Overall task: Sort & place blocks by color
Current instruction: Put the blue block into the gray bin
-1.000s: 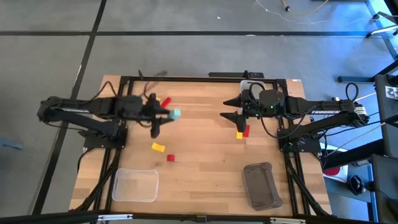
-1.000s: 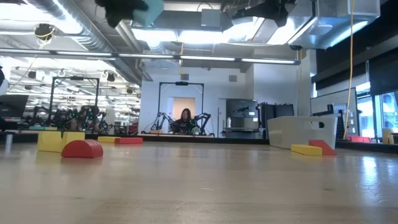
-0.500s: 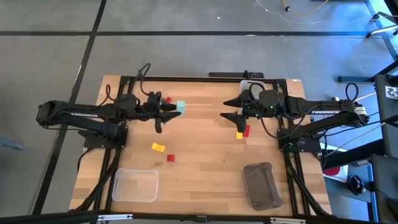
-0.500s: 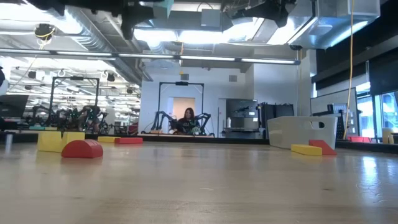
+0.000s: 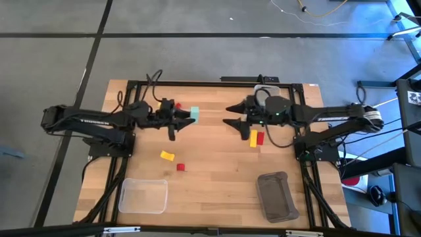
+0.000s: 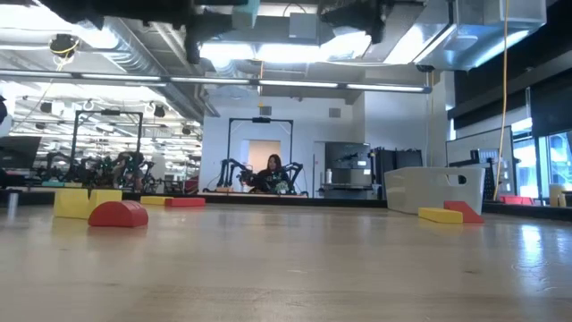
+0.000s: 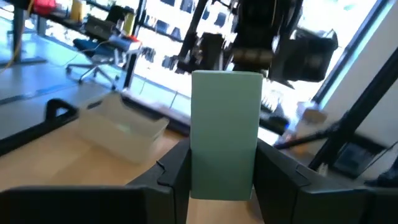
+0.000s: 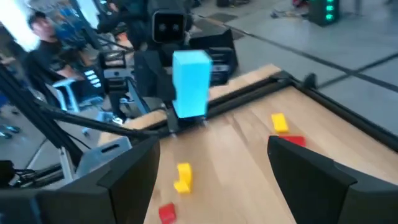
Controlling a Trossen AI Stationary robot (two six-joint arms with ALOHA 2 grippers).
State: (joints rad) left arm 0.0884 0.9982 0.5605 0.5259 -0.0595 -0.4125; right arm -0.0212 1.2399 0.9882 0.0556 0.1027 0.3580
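Gripping a teal block (image 5: 194,113) upright between its fingers, the left tool (image 5: 186,117) hangs above the bench (image 5: 217,164), facing the right tool (image 5: 229,116), whose fingers are spread wide and empty; beyond it lie a yellow block (image 5: 253,137) touching a red block (image 5: 260,137)

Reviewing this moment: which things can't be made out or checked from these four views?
- High view: part of the small red block lies under the left gripper, which holds the pale teal block.
- Low view: both arms are cut by the top edge, so their height above the wooden table is unclear.
- Low view: the red and yellow blocks overlap; their count is unclear.
- Right gripper, open: its wrist view misses the dark gray bin.
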